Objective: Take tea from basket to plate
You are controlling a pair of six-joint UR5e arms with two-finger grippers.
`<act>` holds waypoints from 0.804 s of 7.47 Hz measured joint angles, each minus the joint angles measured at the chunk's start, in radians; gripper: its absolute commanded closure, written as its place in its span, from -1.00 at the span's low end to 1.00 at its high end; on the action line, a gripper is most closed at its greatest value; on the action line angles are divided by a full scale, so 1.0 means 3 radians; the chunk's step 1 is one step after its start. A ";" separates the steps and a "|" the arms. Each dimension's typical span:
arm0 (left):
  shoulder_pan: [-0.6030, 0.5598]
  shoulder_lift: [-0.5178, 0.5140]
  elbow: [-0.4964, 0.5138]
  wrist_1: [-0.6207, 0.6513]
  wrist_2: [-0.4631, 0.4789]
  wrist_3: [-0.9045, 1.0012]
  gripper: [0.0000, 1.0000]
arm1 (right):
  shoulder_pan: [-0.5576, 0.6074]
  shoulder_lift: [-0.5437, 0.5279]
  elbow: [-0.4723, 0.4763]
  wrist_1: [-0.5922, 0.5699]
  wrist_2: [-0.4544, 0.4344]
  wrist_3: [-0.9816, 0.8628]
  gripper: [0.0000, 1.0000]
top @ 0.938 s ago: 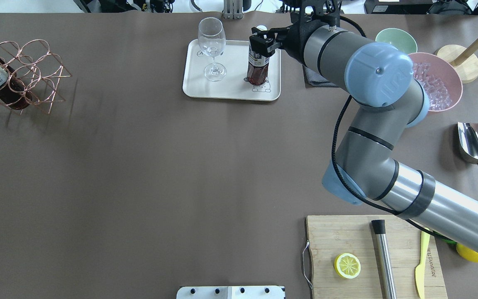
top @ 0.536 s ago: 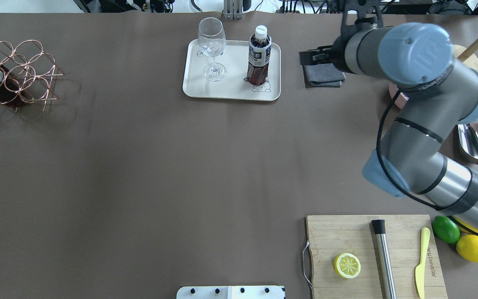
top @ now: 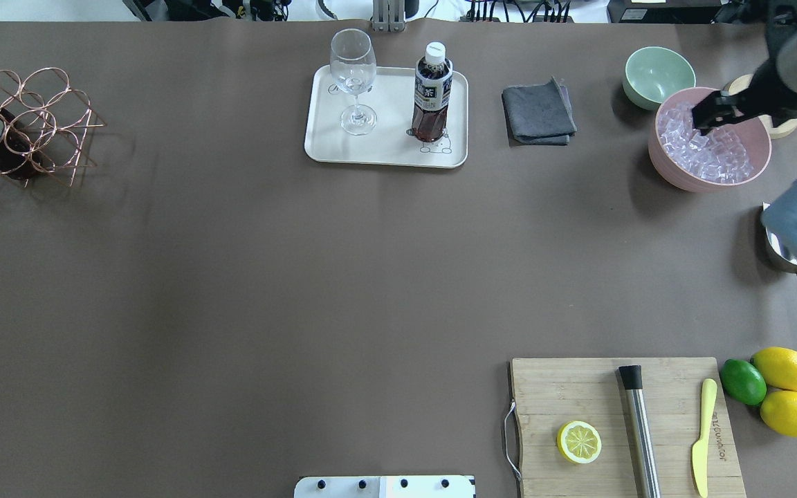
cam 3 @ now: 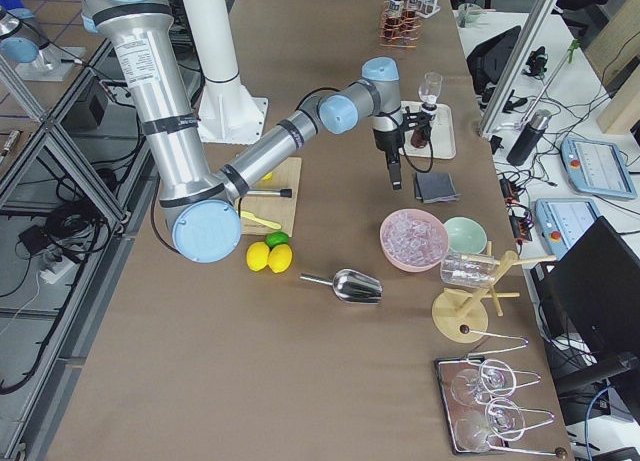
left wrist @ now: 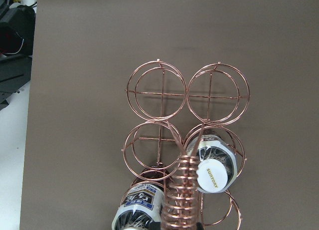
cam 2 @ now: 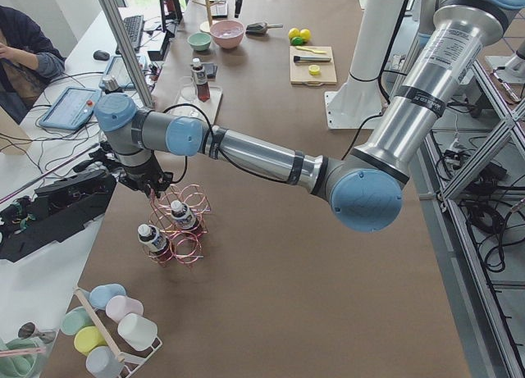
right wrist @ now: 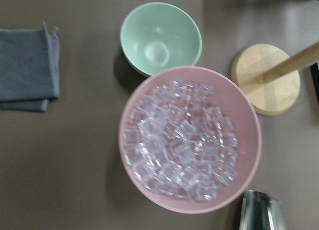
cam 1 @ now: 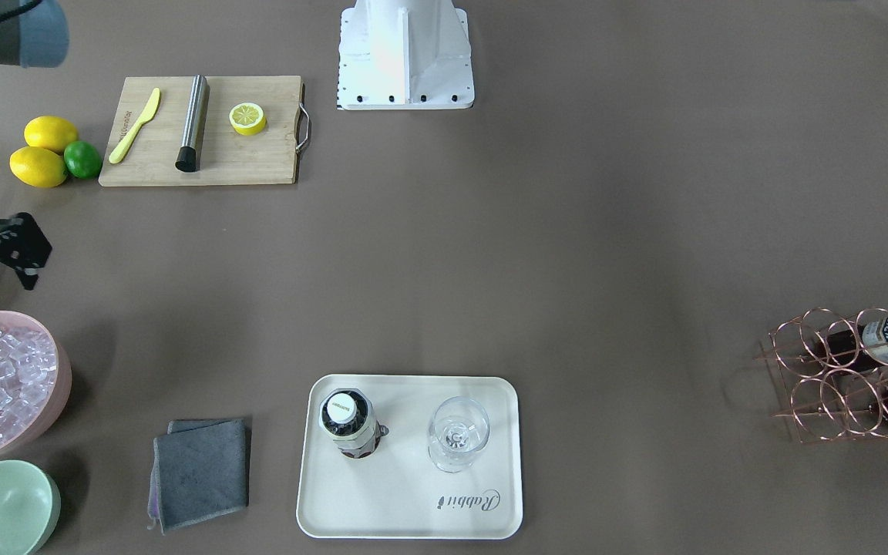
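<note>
One tea bottle [top: 432, 90] stands upright on the cream plate [top: 385, 149], on its right side by the bear drawing, with nothing holding it. It also shows in the front view [cam 1: 348, 422]. The copper wire basket [top: 46, 117] sits at the table's far left with two more bottles in it [left wrist: 212, 165] [left wrist: 137, 210]. My right gripper [top: 701, 119] is open and empty above the pink ice bowl [top: 675, 173]. My left gripper [cam 2: 152, 193] is at the basket's wire handle [left wrist: 182, 190]. It is closed on the handle.
A wine glass [top: 353, 79] stands on the plate left of the tea. A grey cloth [top: 538, 114], a green bowl [top: 658, 69] and a metal scoop [top: 793, 242] lie at the right. A cutting board [top: 578, 394] with a lemon half, a muddler and a knife is near front right.
My right gripper let go of the tea's cap and swung right, from the plate past the cloth to over the ice bowl. The basket shifted slightly at the far left.
</note>
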 measured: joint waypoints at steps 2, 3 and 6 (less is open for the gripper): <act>0.0001 0.0000 -0.0029 -0.0001 0.0000 -0.0005 1.00 | 0.0629 -0.0412 0.0195 -0.0516 0.0424 -0.0966 -1.00; 0.0001 0.0000 -0.0048 0.0000 0.0001 -0.0010 1.00 | 0.1059 -0.0685 0.0181 -0.0585 0.0691 -0.1563 -1.00; 0.0004 0.0004 -0.0117 0.0004 0.0001 -0.0027 1.00 | 0.1885 -0.1175 -0.0258 -0.0575 0.1350 -0.2580 -1.00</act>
